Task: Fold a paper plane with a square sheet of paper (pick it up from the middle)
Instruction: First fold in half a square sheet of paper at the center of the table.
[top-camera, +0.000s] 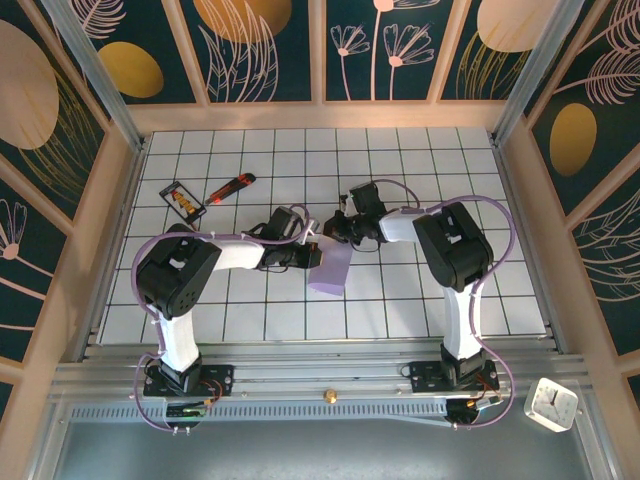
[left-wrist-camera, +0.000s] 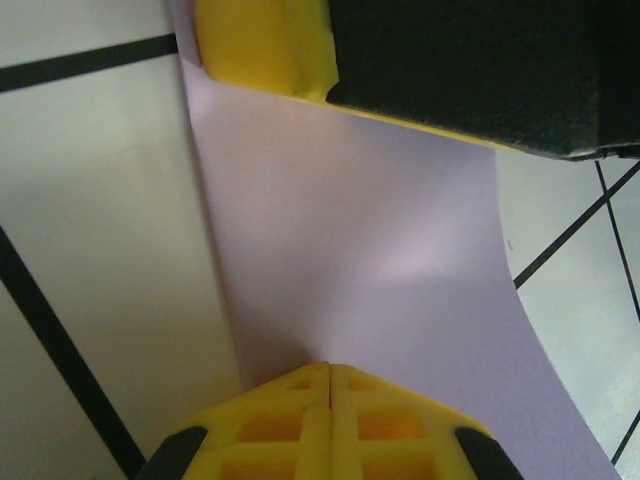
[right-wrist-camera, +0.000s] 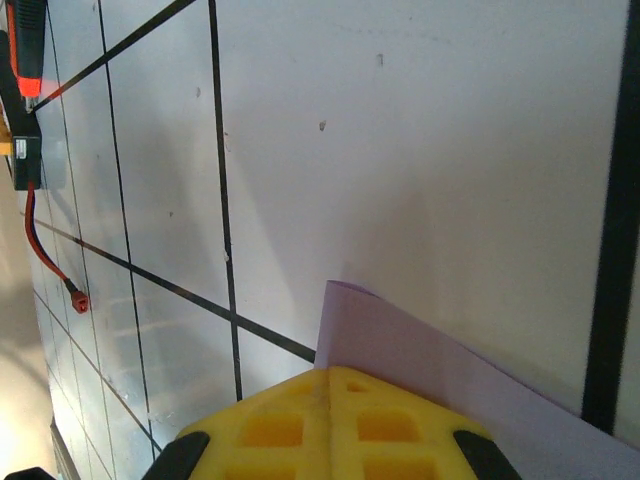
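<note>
Two grippers, one sheet, mid-table. Far left on the white gridded table (top-camera: 400, 300): a small black-framed card (top-camera: 182, 200), lying flat. Just to its right, not touching it, a red-orange utility knife (top-camera: 230, 187), angled toward the back wall; both well apart from the paper.

Next along, the left gripper (top-camera: 312, 254), reaching in from the left with jaws pressed together. Pinches one edge of the pale lavender square sheet of paper (top-camera: 330, 272). From the left wrist camera: yellow fingers (left-wrist-camera: 270, 425) closed flush on the sheet's edge, the paper bowed in a gentle curve above the tiles. At the far edge of that curve, a second yellow finger (left-wrist-camera: 260, 45) on the paper, black housing behind it.

Centre of the table from above: the sheet as a narrow lavender strip, upper end up at the two grippers, lower end slanting toward the near side of the grid; contact with the tiles there hard to judge.

Immediately right, the right gripper (top-camera: 336, 231), coming in from the right, tips just beside the left's. Clamps the paper too: from the right wrist camera, jaws tight together on the sheet near one corner, grid lines beyond.

Far right, off the table by the near rail, a small white clock (top-camera: 551, 403).
</note>
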